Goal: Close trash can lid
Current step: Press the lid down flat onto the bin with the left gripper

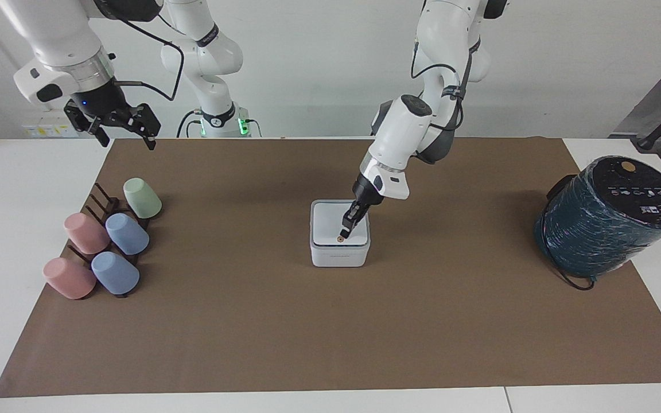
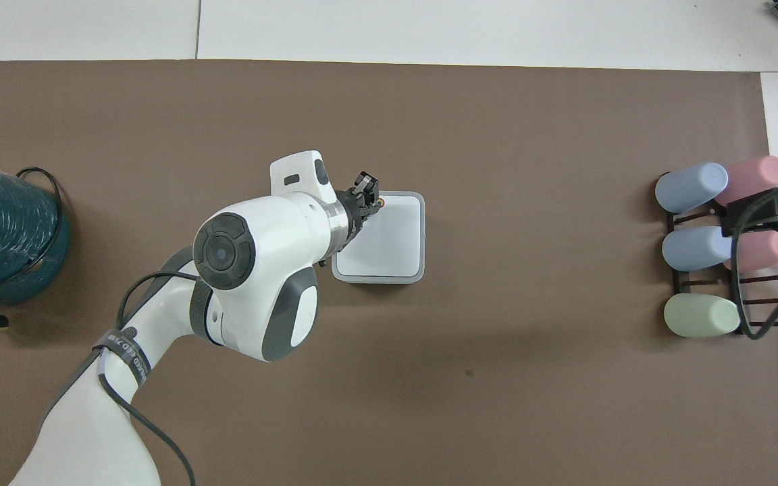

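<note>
The small white square trash can (image 1: 339, 257) stands mid-table on the brown mat. Its white lid (image 1: 327, 223) lies flat on top and covers the opening, with the gold dot (image 1: 342, 236) at the edge farthest from the robots. My left gripper (image 1: 345, 228) is shut, and its tips rest on the lid just by the gold dot. In the overhead view the lid (image 2: 392, 236) fills the can's rim (image 2: 422, 237), and the left gripper (image 2: 367, 196) sits over the lid's corner. My right gripper (image 1: 125, 139) waits open, raised over the right arm's end of the table.
A dark rack with several pastel cups (image 1: 104, 246) lies at the right arm's end, also in the overhead view (image 2: 720, 243). A large dark teal cylindrical appliance (image 1: 609, 218) with a cord stands at the left arm's end. The brown mat (image 1: 330, 332) covers the table.
</note>
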Controlling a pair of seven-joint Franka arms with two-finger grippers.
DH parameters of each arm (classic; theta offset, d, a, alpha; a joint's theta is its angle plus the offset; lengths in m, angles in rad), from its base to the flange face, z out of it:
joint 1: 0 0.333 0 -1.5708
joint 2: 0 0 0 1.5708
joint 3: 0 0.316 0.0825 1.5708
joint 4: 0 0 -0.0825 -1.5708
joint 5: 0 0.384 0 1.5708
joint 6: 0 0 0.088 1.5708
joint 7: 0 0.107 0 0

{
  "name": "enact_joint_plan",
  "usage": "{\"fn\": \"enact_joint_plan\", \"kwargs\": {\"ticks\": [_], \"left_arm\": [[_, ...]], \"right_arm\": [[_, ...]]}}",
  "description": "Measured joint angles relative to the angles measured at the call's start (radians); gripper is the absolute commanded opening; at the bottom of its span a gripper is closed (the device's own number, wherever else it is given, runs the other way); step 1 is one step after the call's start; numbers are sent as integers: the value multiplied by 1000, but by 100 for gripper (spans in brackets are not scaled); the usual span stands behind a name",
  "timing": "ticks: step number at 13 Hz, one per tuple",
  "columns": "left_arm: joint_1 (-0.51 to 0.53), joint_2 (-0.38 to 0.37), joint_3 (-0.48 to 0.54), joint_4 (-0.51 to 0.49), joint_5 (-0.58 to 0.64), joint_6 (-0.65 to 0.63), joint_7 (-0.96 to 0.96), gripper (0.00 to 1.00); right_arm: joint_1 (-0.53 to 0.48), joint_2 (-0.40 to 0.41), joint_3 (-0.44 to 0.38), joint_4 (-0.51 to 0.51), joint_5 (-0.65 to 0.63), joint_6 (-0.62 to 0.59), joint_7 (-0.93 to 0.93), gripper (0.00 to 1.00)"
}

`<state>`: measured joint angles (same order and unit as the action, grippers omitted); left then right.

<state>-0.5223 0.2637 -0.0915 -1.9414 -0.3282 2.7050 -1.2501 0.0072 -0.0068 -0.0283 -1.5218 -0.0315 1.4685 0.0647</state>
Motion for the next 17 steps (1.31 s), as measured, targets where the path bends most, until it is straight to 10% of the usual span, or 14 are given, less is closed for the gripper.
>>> {"fn": "enact_joint_plan", "kwargs": {"ticks": [12, 17], "left_arm": [[-5, 42, -4, 19, 1, 57, 1, 11], [29, 8, 4, 105, 1, -202, 1, 15]], "right_arm": [[0, 0, 0, 0, 0, 0, 0, 100], [0, 0, 0, 0, 0, 0, 0, 100]]}}
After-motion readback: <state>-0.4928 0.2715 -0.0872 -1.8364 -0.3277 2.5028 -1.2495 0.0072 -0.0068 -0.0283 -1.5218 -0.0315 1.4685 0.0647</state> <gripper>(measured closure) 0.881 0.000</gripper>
